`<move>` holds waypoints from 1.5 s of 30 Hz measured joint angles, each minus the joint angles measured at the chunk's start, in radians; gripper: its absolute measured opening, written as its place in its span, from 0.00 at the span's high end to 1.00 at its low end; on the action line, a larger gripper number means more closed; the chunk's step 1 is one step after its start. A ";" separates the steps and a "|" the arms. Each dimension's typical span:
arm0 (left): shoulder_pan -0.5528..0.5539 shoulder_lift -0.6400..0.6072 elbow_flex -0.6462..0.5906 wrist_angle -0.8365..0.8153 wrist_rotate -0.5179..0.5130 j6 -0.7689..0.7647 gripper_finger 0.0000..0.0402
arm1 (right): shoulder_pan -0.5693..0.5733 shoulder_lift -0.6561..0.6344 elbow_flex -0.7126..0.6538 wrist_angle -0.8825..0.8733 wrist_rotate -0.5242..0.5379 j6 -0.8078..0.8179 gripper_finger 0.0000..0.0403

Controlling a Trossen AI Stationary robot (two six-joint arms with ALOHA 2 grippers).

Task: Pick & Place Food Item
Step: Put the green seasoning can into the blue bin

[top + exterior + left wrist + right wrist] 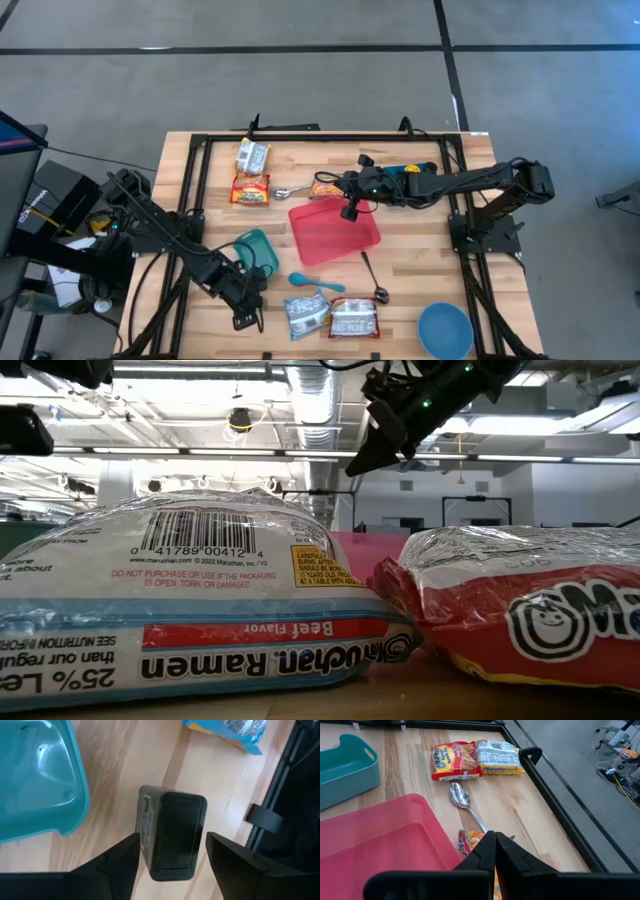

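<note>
Several ramen packets lie flat on the table: a silver one [253, 156] and a red one [250, 188] at the far left, an orange one [325, 187] by the pink tray [333, 232], and a blue one [305, 315] and a red one [355, 318] at the near edge. My left gripper [243, 305] points down, open, near the front left. Its fingers stand on either side of a small black box [172, 835] on the wood. My right gripper [350, 210] hangs shut above the tray's far edge, holding nothing. My left gripper comes at the black box from above, with one finger [125, 852] along each of its long sides [145, 820]. The box rests on the table. I cannot tell whether the fingers touch it.
A teal bin [258, 250] stands just beyond my left gripper. A blue spoon [312, 282] and a blue bowl [445, 330] lie near the front. Metal spoons [372, 275] lie at the far left [285, 191] and beside the tray. Black rails frame the table.
</note>
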 joint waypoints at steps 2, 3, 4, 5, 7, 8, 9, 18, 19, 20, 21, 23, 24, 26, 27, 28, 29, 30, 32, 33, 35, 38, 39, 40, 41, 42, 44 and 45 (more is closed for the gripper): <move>0.000 0.018 0.000 -0.003 0.003 0.014 0.46 | 0.000 0.000 0.000 0.000 0.000 0.000 1.00; 0.000 0.031 0.000 0.004 0.011 0.022 0.46 | 0.000 0.000 0.000 0.000 0.000 0.000 1.00; 0.000 0.044 0.000 0.009 0.019 0.025 0.46 | 0.000 0.000 0.000 0.000 0.000 0.000 1.00; 0.000 0.057 0.000 0.006 0.026 0.025 0.46 | 0.000 0.000 0.000 0.000 0.000 0.000 1.00; 0.006 0.076 0.000 0.006 0.043 0.026 0.45 | 0.000 0.000 0.000 0.000 0.000 0.000 1.00; 0.009 0.083 0.000 0.005 0.046 0.028 0.46 | 0.000 0.000 0.000 0.000 0.000 0.000 1.00; 0.009 0.087 0.000 -0.002 0.046 0.040 0.46 | 0.000 0.000 0.000 -0.001 0.000 0.000 1.00; 0.009 0.095 0.000 -0.003 0.010 0.098 0.53 | 0.000 0.000 0.000 -0.002 0.000 0.000 1.00; 0.009 0.094 0.000 -0.002 0.008 0.104 0.54 | 0.000 0.000 0.000 -0.002 0.000 0.000 1.00; 0.009 0.094 0.000 -0.002 0.007 0.108 0.55 | 0.000 0.000 0.000 -0.002 0.000 0.000 1.00; 0.009 0.094 0.000 -0.002 0.005 0.111 0.56 | 0.000 0.000 0.000 -0.002 0.000 0.000 1.00; 0.009 0.094 0.000 -0.002 0.001 0.114 0.59 | 0.000 0.000 0.000 -0.002 0.000 0.000 1.00; 0.009 0.094 0.000 -0.003 0.000 0.123 0.60 | 0.000 0.000 0.000 -0.002 0.000 0.000 1.00; 0.009 0.094 0.000 -0.003 -0.006 0.136 0.62 | 0.000 0.000 0.000 -0.002 0.000 0.000 1.00; 0.009 0.094 0.000 -0.003 -0.007 0.136 0.63 | 0.000 0.000 0.000 -0.002 0.000 0.000 1.00; 0.009 0.094 0.000 -0.003 -0.007 0.136 0.64 | 0.000 0.000 0.000 -0.002 0.000 0.000 1.00; 0.009 0.094 0.000 -0.003 -0.007 0.136 0.65 | 0.000 0.000 0.000 -0.002 0.000 0.000 1.00; 0.009 0.094 0.000 -0.003 -0.007 0.136 0.66 | 0.000 0.000 0.000 -0.002 0.000 0.000 1.00; 0.009 0.093 0.000 -0.003 -0.007 0.136 0.67 | 0.000 0.000 0.000 -0.002 0.000 0.000 1.00; 0.009 0.093 0.000 -0.003 -0.007 0.136 0.67 | 0.000 0.000 0.000 -0.002 0.000 0.000 1.00; 0.009 0.093 0.000 -0.003 -0.007 0.135 0.67 | 0.000 0.000 0.000 -0.003 0.000 0.000 1.00; 0.009 0.093 0.000 -0.002 -0.007 0.131 0.67 | 0.000 0.000 0.000 -0.015 0.000 0.000 1.00; 0.009 0.093 0.000 -0.002 -0.007 0.131 0.67 | 0.000 0.000 0.000 -0.020 0.000 0.000 1.00; 0.009 0.093 0.000 -0.002 -0.007 0.131 0.68 | 0.000 0.000 0.000 -0.022 0.000 0.001 1.00; 0.009 0.093 0.000 -0.002 -0.007 0.130 0.68 | 0.000 0.000 0.000 -0.023 0.000 0.000 1.00; 0.009 0.093 0.000 -0.002 -0.007 0.130 0.68 | 0.000 0.000 0.000 -0.023 0.000 0.001 1.00; 0.009 0.093 0.000 -0.002 -0.007 0.129 0.69 | 0.000 0.000 0.000 -0.023 0.000 0.000 1.00; 0.009 0.093 0.000 -0.002 -0.007 0.129 0.69 | 0.000 0.000 0.000 -0.023 0.000 0.000 1.00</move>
